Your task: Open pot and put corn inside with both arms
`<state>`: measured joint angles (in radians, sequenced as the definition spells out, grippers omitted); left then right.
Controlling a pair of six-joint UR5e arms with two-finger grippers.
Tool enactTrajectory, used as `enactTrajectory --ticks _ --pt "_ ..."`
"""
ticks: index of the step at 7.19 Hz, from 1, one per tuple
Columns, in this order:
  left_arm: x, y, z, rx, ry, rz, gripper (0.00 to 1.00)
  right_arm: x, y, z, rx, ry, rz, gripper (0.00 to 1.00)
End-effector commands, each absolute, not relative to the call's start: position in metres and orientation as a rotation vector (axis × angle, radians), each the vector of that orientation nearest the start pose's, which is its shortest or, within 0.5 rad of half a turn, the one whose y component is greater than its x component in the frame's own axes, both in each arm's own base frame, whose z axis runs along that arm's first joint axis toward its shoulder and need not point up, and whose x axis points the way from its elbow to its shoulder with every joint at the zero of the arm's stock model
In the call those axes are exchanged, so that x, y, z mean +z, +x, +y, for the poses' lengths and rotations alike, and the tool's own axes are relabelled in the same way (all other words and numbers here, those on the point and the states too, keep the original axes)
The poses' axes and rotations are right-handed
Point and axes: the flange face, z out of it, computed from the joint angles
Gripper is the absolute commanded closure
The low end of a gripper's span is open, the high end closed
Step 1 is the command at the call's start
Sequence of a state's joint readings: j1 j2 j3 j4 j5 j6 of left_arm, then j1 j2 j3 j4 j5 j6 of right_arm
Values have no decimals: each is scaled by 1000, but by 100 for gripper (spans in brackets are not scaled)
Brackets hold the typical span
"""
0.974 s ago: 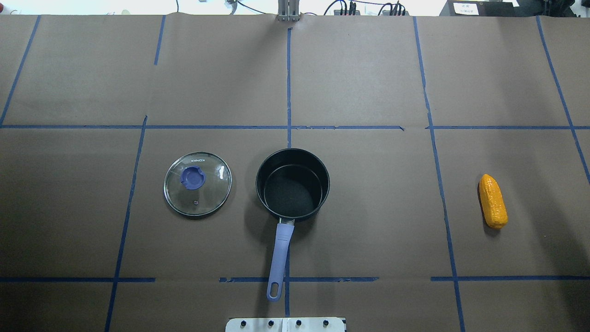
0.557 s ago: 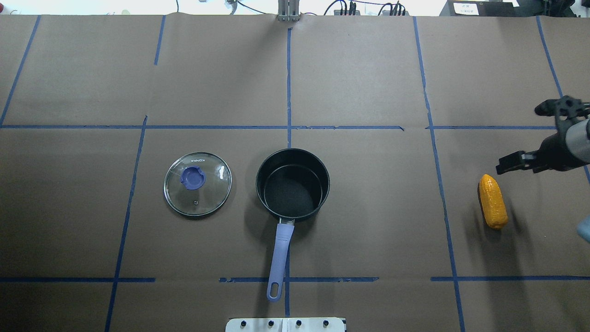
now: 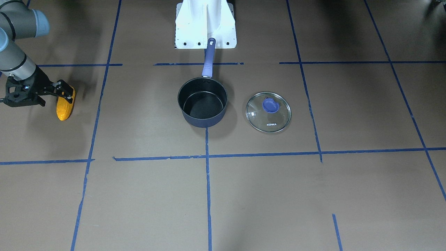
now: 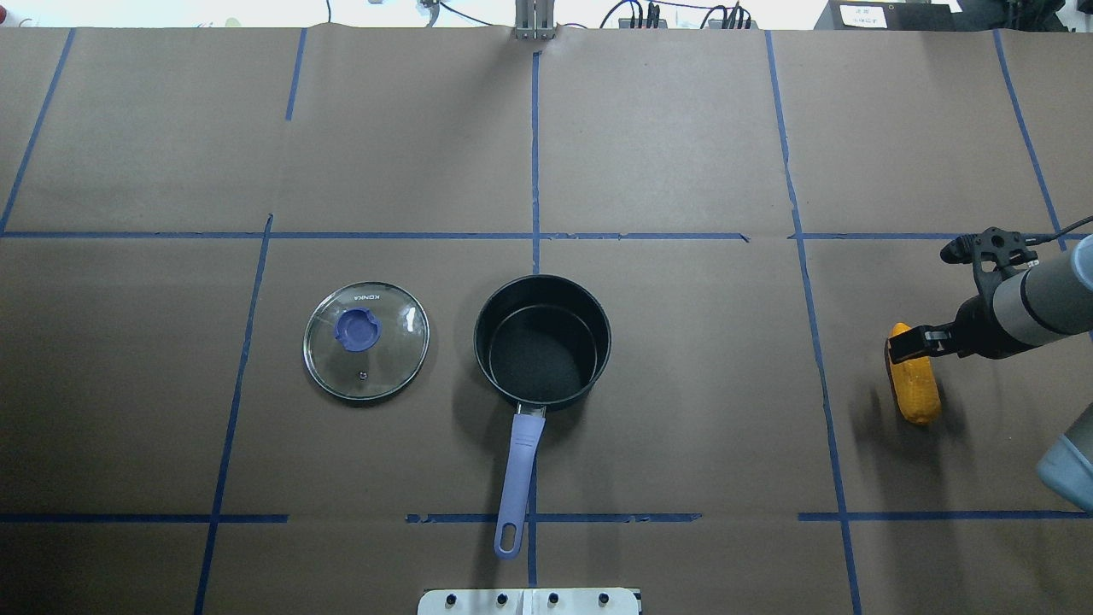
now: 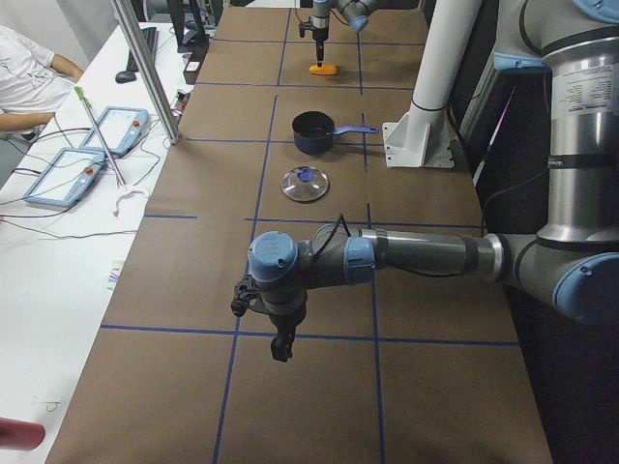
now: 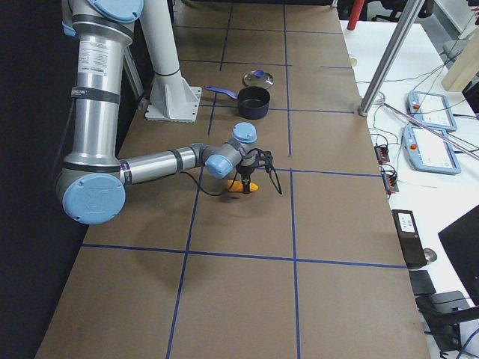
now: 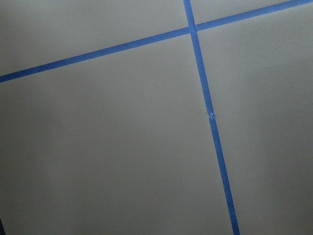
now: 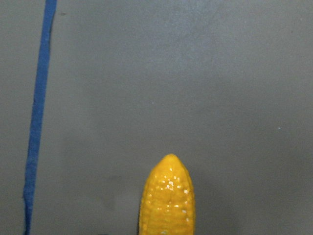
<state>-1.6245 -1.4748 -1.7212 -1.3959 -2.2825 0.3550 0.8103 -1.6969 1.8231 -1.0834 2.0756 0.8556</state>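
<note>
The lid (image 4: 366, 341) is off, at the pot's (image 4: 542, 340) nine o'clock: opening done! The corn (image 4: 915, 389) lies on the desk (image 4: 683, 427) at three o'clock, with the right gripper's (image 4: 920, 301) fingers wide and empty above it; the left gripper's spread cannot be told. Grasp and drop remain.

Silver-grey tubular arms (image 6: 150, 166), light blue joint caps (image 5: 274, 256), black fingers (image 4: 907, 345), black cables (image 6: 273, 173), white base (image 3: 205, 24).

Lidless pot (image 5: 311, 131) beside glass lid (image 5: 305, 183), corn (image 5: 324, 70) beyond

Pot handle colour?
Purple-blue. The handle shows best in the overhead exterior view.
</note>
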Motion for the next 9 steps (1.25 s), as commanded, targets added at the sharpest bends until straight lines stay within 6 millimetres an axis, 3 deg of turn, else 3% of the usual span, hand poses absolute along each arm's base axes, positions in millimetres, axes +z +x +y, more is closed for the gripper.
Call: enactTrajectory --ticks 1,2,4,5,6,8,9 --pt "651 -92 -436 246 31 721 0 561 -273 -392 -83 39 -752 55" --pt "650 -92 -436 247 34 721 0 559 -279 -391 -93 38 -756 66" --pt "650 -92 -436 247 34 721 0 557 -283 -389 -103 37 -760 67" --pt "651 -92 -435 246 31 721 0 553 -282 -389 -105 43 -765 86" --pt "651 -92 -435 246 31 721 0 537 -282 -390 -111 67 -786 98" --pt "650 -92 -435 247 34 721 0 466 -305 -410 -134 141 -876 100" --pt "650 -92 -435 246 33 721 0 402 -335 -437 -66 127 -900 100"
